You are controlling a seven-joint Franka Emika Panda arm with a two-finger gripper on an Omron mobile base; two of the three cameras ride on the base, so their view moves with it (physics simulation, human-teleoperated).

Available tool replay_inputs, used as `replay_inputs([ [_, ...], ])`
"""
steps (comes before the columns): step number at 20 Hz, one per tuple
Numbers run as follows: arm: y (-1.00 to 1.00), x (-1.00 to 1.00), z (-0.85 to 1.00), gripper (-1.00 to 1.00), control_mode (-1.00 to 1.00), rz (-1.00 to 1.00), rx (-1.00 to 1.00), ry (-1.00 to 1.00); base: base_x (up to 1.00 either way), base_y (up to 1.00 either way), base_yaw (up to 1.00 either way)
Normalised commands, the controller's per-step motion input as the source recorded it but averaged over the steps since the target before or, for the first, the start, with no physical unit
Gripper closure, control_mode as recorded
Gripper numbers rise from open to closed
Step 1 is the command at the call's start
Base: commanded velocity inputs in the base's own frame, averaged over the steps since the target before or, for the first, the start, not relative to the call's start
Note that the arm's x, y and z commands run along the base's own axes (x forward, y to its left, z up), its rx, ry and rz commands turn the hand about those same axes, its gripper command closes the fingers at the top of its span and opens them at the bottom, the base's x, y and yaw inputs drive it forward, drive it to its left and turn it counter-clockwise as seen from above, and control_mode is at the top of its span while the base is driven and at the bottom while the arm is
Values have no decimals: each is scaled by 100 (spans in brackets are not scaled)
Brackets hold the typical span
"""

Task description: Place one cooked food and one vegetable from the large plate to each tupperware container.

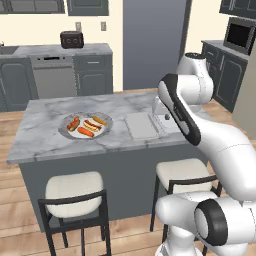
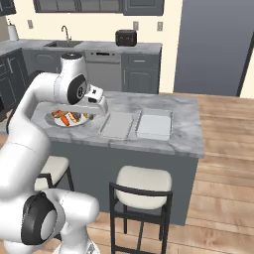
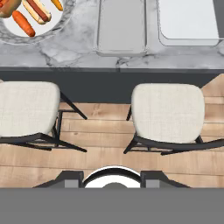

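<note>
The large plate (image 1: 65, 131) (image 3: 48, 36) sits on the left of the marble island. It carries two hot dogs (image 1: 91, 125) (image 3: 37, 9), an orange-red carrot stick (image 1: 86, 132) (image 3: 22, 22) and a yellower one (image 1: 100, 120). Right of the plate lie two pale tupperware containers (image 1: 141, 125) (image 2: 155, 124) side by side, with nothing in them; in the hand view the nearer (image 3: 121, 26) and the farther (image 3: 188, 19) show. My gripper (image 3: 113, 181) hovers above the island's near edge, over the stools. Its fingertips (image 3: 72, 178) stand apart with nothing between them.
Two cushioned stools (image 3: 27, 107) (image 3: 168, 111) stand against the island's near side. My arm's forearm (image 1: 177, 107) hides part of the right container. A dishwasher and a toaster (image 1: 72, 39) are at the back wall.
</note>
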Motion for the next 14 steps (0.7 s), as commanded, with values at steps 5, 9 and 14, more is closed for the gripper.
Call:
replay_inputs([
  [5, 0, 0, 0, -100, 100, 0, 0, 0, 4, 6, 0],
  [9, 0, 0, 0, -100, 100, 0, 0, 0, 27, 33, -8],
  [14, 0, 0, 0, -100, 100, 0, 0, 0, 27, 26, -3],
])
